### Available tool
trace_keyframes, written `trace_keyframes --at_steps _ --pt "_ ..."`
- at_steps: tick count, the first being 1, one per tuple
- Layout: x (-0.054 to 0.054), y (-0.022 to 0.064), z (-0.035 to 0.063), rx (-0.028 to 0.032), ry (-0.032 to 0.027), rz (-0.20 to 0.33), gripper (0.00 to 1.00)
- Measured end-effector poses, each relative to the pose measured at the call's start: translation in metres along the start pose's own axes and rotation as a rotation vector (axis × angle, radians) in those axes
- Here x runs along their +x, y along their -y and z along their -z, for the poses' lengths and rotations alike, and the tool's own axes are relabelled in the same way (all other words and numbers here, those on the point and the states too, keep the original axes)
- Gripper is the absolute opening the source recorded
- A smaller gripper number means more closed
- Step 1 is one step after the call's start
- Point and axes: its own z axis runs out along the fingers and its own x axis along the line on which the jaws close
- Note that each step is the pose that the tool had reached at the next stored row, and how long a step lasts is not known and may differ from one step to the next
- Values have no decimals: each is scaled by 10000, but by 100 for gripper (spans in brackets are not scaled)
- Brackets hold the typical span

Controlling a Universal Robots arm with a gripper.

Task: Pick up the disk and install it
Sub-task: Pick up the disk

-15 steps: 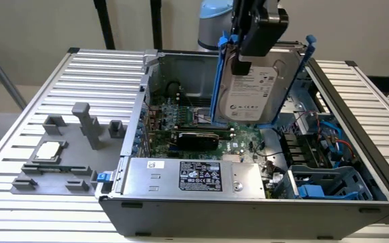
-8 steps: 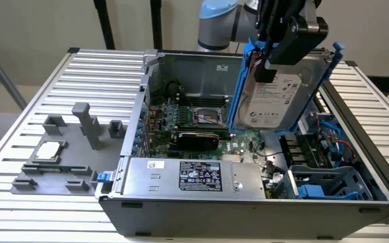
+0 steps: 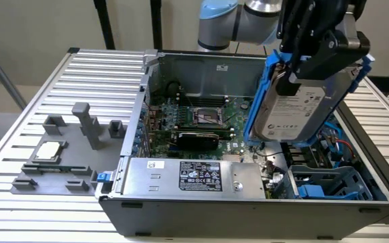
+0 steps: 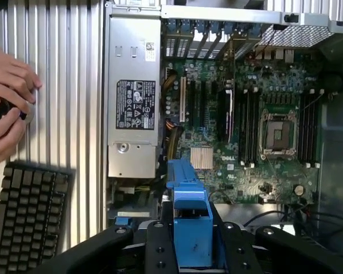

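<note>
The disk (image 3: 296, 114), a silver-grey hard drive with a white label in a bright blue carrier frame, hangs on edge above the open computer case (image 3: 248, 202), toward the exterior view's right. My black gripper (image 3: 316, 61) is shut on its upper part. In the wrist view the carrier's blue end (image 4: 190, 225) sits clamped between my black fingers (image 4: 160, 245), with the motherboard (image 4: 257, 137) below. The blue drive cage (image 3: 329, 185) lies in the case's near right corner, under the disk.
A silver power supply box with a black label (image 3: 191, 177) fills the case's near left. A grey fixture tray (image 3: 59, 152) holding a square processor chip (image 3: 49, 150) lies on the slatted table. A person's hands (image 4: 6, 108) and a keyboard (image 4: 26, 220) are beside the case.
</note>
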Motion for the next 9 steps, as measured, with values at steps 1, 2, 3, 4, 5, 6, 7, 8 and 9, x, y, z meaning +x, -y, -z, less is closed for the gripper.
trace_keyframes --at_steps 1,2,3,4,5,6,7,8,9 --pt "34 24 1 -2 1 0 0" --pt "66 48 2 -3 0 0 0" --pt "97 71 3 -4 1 0 0" --pt "130 95 5 -6 0 0 0" --pt "160 122 4 -8 1 0 0" --pt "191 151 5 -11 0 -1 0" --pt "219 180 5 -13 0 -1 0" --pt "245 211 4 -15 0 0 0" --pt "267 245 2 -16 1 0 0"
